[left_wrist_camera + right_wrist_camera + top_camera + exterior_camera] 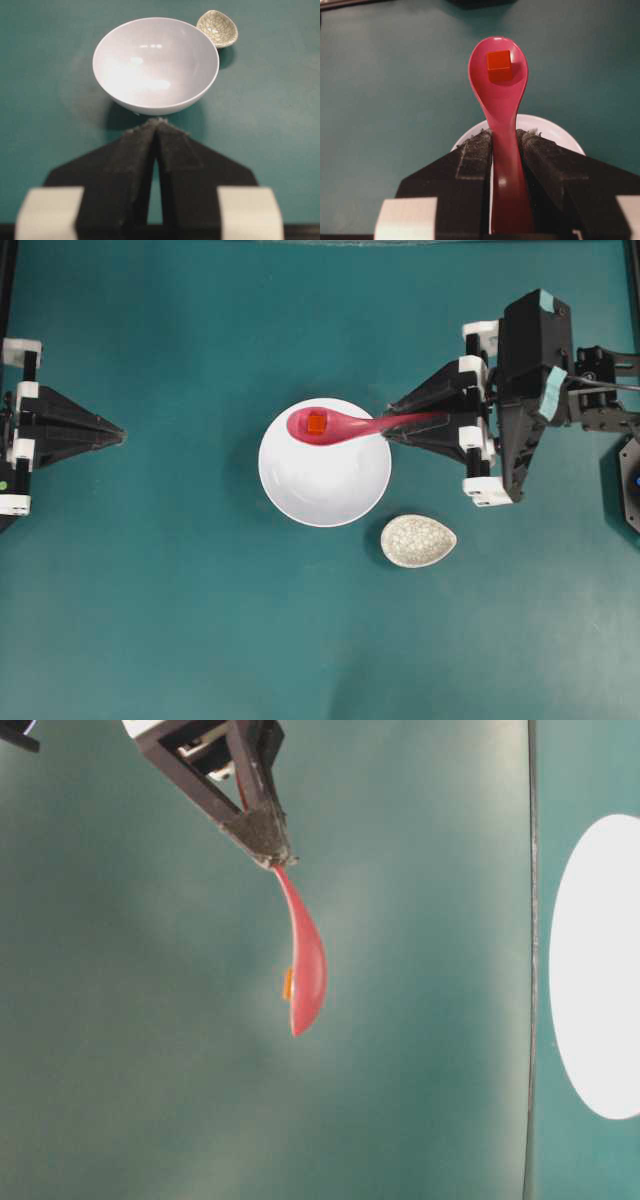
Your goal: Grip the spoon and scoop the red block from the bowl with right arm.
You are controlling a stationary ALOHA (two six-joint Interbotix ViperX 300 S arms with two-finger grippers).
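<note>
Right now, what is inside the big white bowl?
Nothing: the large round white bowl shows a bare interior. The tiny red block sits in the glossy pink plastic spoon, lifted above it in the right gripper.

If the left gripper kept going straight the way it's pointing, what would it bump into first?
Most likely the bowl. In its wrist view the left gripper, jaws shut, points straight at the bowl's near side. From overhead the table between them looks bare, though how low the gripper sits is hard to judge.
</note>
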